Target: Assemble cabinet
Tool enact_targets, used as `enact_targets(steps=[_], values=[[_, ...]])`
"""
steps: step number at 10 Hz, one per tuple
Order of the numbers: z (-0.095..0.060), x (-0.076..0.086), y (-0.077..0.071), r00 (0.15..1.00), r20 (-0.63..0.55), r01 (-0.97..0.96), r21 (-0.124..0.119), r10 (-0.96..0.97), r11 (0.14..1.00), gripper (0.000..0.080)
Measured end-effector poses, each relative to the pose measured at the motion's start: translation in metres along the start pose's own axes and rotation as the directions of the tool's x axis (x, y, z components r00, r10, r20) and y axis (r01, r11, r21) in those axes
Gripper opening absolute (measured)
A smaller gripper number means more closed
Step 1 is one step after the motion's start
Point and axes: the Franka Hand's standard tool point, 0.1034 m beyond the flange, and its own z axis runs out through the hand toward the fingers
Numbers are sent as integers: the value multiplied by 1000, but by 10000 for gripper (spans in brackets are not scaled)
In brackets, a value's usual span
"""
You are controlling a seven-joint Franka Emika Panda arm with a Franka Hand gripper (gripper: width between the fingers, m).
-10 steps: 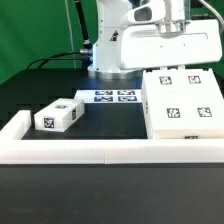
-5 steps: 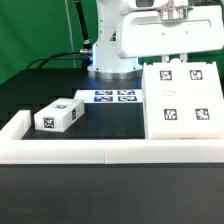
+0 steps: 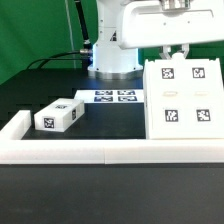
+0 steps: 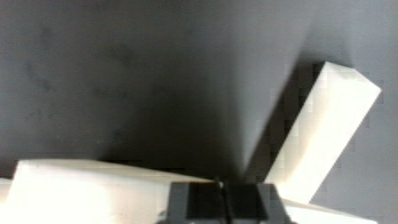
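A green backdrop (image 3: 30, 35) fills the exterior view from 9 to 11 o'clock, and black cables (image 3: 62, 58) trail down onto the black table (image 3: 40, 90). A low white border wall (image 3: 100, 152) runs across the front at 6 o'clock and turns back along the table at 8 o'clock.

Just inside that corner, at about 8 o'clock, lies the small cabinet box (image 3: 58, 117). It rests flat on the table with tags on its top and on its front end, well apart from the other part.

Near the centre, flat on the table, is the marker board (image 3: 113, 97). The white robot base (image 3: 115, 55) stands behind it at 12 o'clock.

At 3 o'clock the large cabinet panel (image 3: 185, 100) leans up on its lower edge against the border wall, its tagged face tipped toward the camera (four tags show). The gripper (image 3: 176, 52) comes down at 1 o'clock, and its fingers (image 3: 166, 52) are shut on nothing just above the panel's top edge.

In the wrist view the gripper (image 4: 231, 205) shows as dark, close-set fingers over the table. A white slab (image 4: 329, 125) stands tilted near them, and a second white piece (image 4: 98, 185) lies just beside them. I cannot tell which cabinet parts these two are.
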Motion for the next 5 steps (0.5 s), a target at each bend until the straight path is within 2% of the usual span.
enact_targets(steps=[3,5], values=[[-14,13,2,1000,29,4,9,-4,1000,2],[-12,10,2,1000,29,4,8,-4,1000,2]])
